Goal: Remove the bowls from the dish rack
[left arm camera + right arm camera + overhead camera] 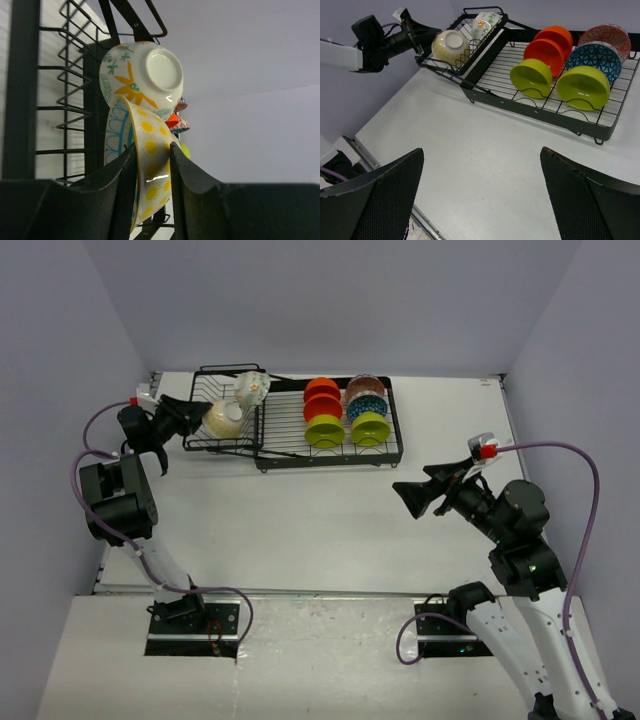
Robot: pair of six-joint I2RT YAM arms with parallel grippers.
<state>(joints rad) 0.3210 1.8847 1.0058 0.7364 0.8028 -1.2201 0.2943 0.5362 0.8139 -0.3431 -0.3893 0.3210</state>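
Left fingers [117,200] were closing on the rim of the yellow bowl [149,132], one finger to each face of the wall, which was not yet pinched between them. The bowl stood on edge in the basket [200,390] at the rack's left end. Its rim was edge-on to the wrist camera and ran up and away from the fingers. Floral bowl [142,75] sat just above and behind, base toward the camera. It overlapped the yellow bowl's top edge; contact probable, not confirmed. Basket wires stood close on the left of the grip.

Right fingers [380,200] were spread wide and held nothing, hovering over the worktop [300,530] well apart from the rack [330,462]. The other bowls [325,430] in the main section lay nearer that arm.

Judgement: lift-out step for the yellow bowl, left arm only. The exit should follow the bowl's own plane, up and back toward the arm. A sideways pull risked catching the wires or dislodging the floral bowl.
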